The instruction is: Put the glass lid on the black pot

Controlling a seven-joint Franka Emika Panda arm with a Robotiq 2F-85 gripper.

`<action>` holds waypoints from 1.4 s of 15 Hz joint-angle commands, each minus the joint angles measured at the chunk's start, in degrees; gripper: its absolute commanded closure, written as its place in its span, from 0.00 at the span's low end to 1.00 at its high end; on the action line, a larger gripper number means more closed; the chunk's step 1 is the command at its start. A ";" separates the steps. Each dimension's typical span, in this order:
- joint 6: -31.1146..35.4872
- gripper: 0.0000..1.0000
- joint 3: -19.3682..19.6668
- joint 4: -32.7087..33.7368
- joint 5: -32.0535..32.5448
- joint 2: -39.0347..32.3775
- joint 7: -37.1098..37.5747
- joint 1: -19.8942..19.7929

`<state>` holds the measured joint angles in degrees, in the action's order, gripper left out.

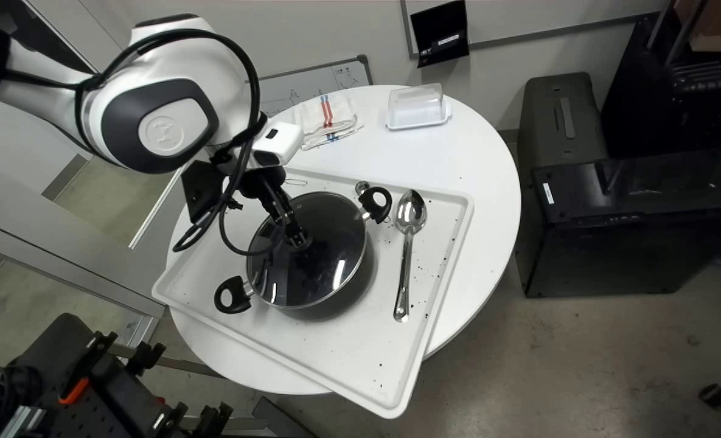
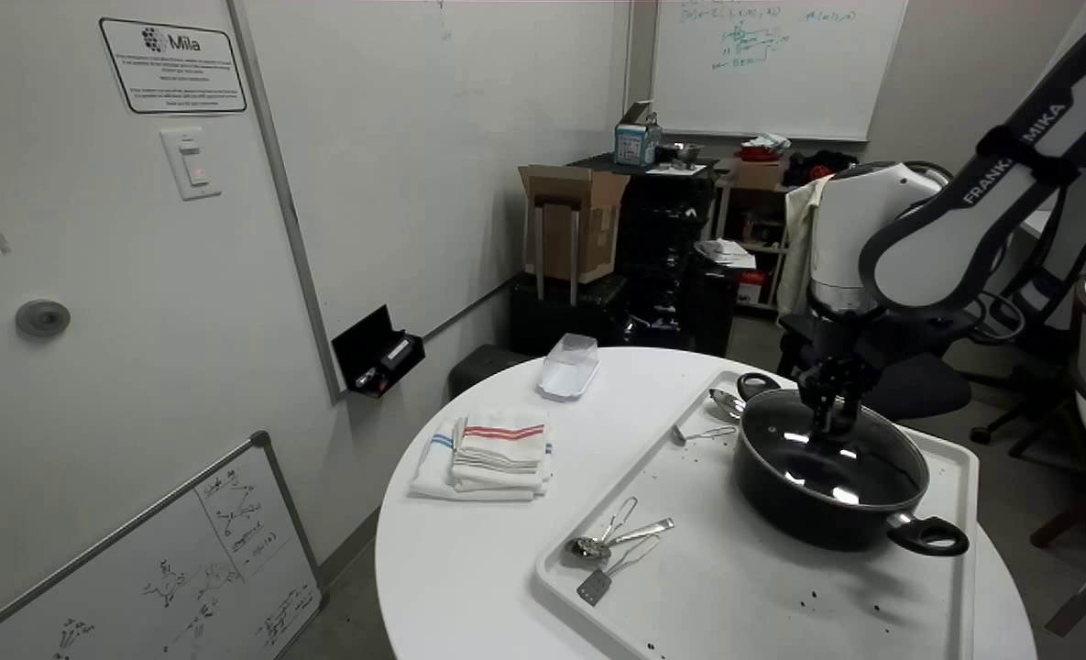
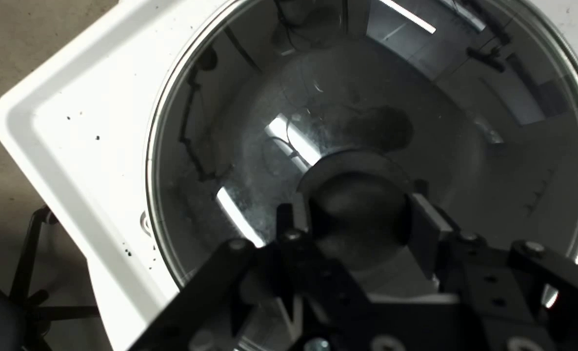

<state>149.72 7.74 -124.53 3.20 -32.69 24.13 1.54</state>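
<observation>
Wrist view: fingers [image 3: 425, 229] are pinching the glass lid [image 3: 347, 97] by its central knob [image 3: 359, 214], presumably for level placing; lower right in an exterior view, it is covering the black pot [image 2: 808, 513].

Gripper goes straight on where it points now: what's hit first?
The glass lid, most likely: the gripper points down at it, straddling its dark knob. Clearance to the glass, and whether the knob is gripped, are hard to judge.

White arm [image 1: 165, 61], dark-grey panel [image 1: 120, 129] ringing pale emblem [image 1: 165, 132]; black cables [image 1: 255, 91] loop above pincer [image 3: 361, 217]. Higher above pincer: lettering [image 2: 988, 180] "FRANK", "MIKA", black strap [image 2: 1042, 163] across. Pincer black; round-headed screws [image 3: 534, 247], grey pads [image 3: 428, 214].
</observation>
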 commanded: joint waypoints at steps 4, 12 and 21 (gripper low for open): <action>-0.66 0.75 -0.67 0.40 -4.47 0.20 -2.85 -1.08; -2.54 0.75 -0.01 0.69 -5.17 0.23 -2.23 -0.76; -5.04 0.75 0.29 1.03 -4.79 0.90 -1.77 -0.46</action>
<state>147.19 7.74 -124.07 -0.54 -32.70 23.12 0.94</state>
